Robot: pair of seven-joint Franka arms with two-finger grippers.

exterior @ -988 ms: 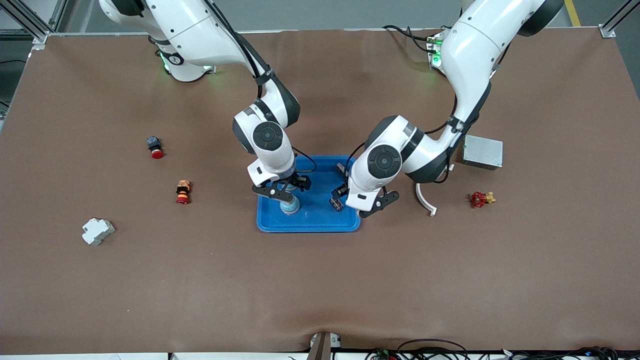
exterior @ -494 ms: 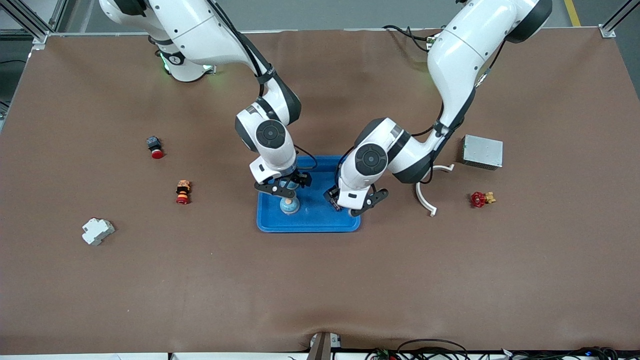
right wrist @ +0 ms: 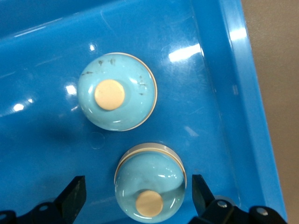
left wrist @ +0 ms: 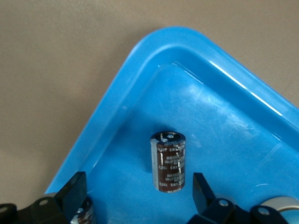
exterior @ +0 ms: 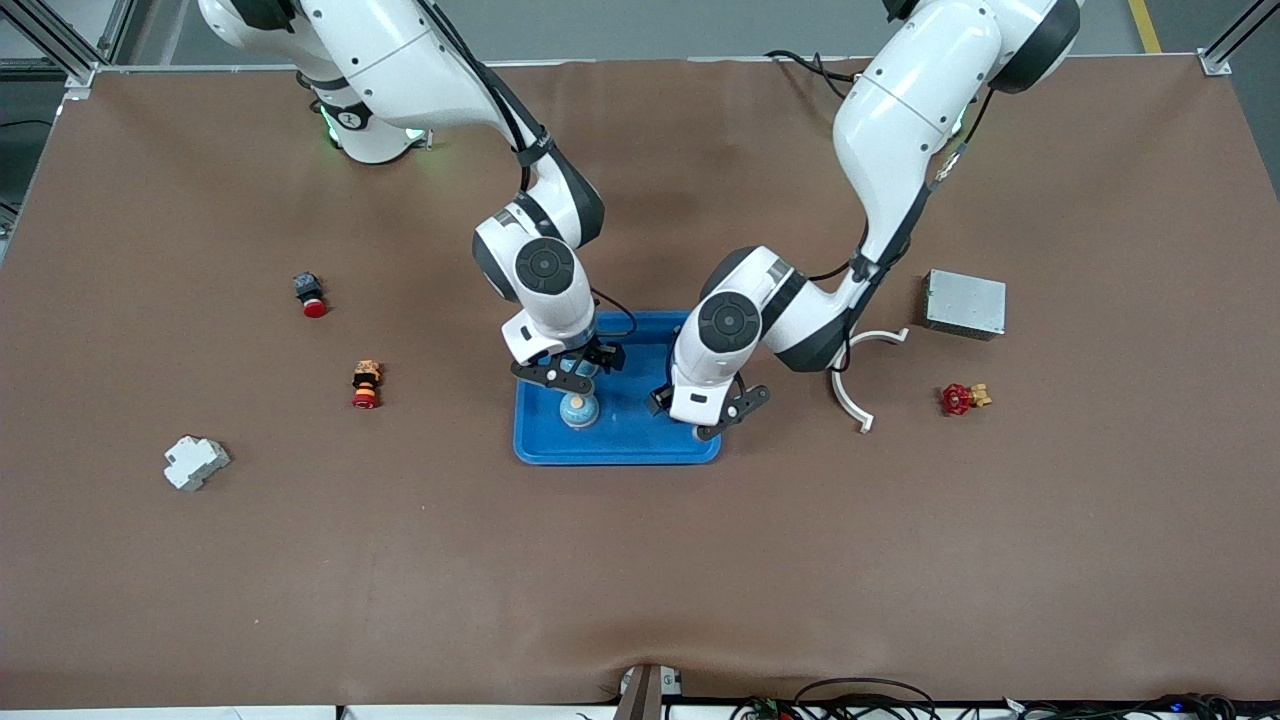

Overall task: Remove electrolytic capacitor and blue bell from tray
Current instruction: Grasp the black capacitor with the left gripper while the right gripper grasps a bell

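Observation:
A blue tray [exterior: 630, 442] sits mid-table. In the right wrist view two light-blue domed bells with beige buttons stand in it: one bell [right wrist: 150, 179] lies between the fingers of my open right gripper [right wrist: 136, 196], a second bell [right wrist: 117, 97] beside it. My right gripper [exterior: 570, 378] hangs over the tray just above a bell [exterior: 579, 410]. A dark brown capacitor [left wrist: 168, 161] lies on its side near a tray corner [left wrist: 140, 84], just ahead of my open left gripper [left wrist: 138, 191]. My left gripper [exterior: 702, 418] hides it in the front view.
A second dark capacitor [left wrist: 85, 213] shows beside one left finger. On the table: a red-capped button [exterior: 311, 295], an orange-red button [exterior: 366, 384], a white breaker [exterior: 195, 462], a grey metal box [exterior: 964, 303], a white curved strip [exterior: 852, 388], a red valve [exterior: 961, 398].
My left gripper has come down lower over the tray, covering the capacitor in the front view. My right gripper has stayed over the bell. Both stayed open.

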